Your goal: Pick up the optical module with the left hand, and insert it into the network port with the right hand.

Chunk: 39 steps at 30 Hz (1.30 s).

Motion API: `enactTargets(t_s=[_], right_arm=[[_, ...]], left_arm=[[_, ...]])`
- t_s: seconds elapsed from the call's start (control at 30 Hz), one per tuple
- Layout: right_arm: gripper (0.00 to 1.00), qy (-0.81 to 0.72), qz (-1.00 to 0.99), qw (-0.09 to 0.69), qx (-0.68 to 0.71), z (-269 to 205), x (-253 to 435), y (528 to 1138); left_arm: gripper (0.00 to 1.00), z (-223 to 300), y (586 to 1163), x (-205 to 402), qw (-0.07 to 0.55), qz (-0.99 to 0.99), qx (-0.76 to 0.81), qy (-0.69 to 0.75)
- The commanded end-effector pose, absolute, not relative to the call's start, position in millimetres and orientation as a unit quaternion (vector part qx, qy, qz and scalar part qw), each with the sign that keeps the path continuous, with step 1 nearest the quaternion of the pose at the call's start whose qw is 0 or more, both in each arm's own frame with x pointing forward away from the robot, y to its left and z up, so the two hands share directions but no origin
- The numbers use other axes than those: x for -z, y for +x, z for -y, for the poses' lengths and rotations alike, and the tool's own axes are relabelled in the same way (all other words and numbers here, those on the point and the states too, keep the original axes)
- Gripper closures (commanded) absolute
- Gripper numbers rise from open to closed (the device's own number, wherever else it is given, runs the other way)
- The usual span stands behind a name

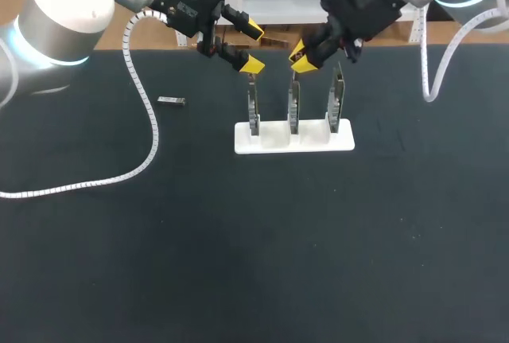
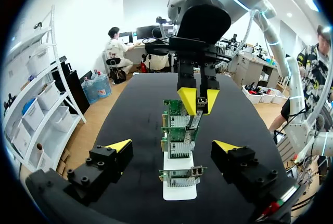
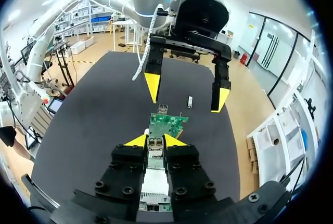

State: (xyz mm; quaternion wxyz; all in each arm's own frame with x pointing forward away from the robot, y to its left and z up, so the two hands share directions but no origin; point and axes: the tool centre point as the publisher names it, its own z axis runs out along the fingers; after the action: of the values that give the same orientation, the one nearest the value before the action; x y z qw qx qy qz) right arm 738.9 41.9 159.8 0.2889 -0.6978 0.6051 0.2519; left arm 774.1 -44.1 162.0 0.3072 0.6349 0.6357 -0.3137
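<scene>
At your far left, one module [image 1: 171, 102] lies flat on the table [image 1: 238, 239], untouched. It is well apart from the left gripper [image 1: 251, 46], whose fingers stand wide apart in the air near the leftmost of three boards [image 1: 253, 108]. The boards stand upright in one white stand [image 1: 274, 141]. The right gripper [image 1: 302, 56] is pinched on what looks like a second module [image 3: 155, 143] at the middle board's top, so insertion seems the step in hand. Line it up with the port, which the fingers hide, and press straight. Count: three modules, three boards, one stand.
</scene>
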Motion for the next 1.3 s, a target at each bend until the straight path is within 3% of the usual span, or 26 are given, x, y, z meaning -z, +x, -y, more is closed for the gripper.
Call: enactTargets(t_s=[0.03,1.3], right_arm=[[1.00,-0.699,-0.604,0.288,-0.254,-42,-155,742],[1.00,-0.702,-0.604,0.289,-0.243,-42,-159,740]], left_arm=[[0.00,44,774,-162,0.306,-0.637,0.313,0.635],[0.00,44,774,-162,0.306,-0.637,0.313,0.635]])
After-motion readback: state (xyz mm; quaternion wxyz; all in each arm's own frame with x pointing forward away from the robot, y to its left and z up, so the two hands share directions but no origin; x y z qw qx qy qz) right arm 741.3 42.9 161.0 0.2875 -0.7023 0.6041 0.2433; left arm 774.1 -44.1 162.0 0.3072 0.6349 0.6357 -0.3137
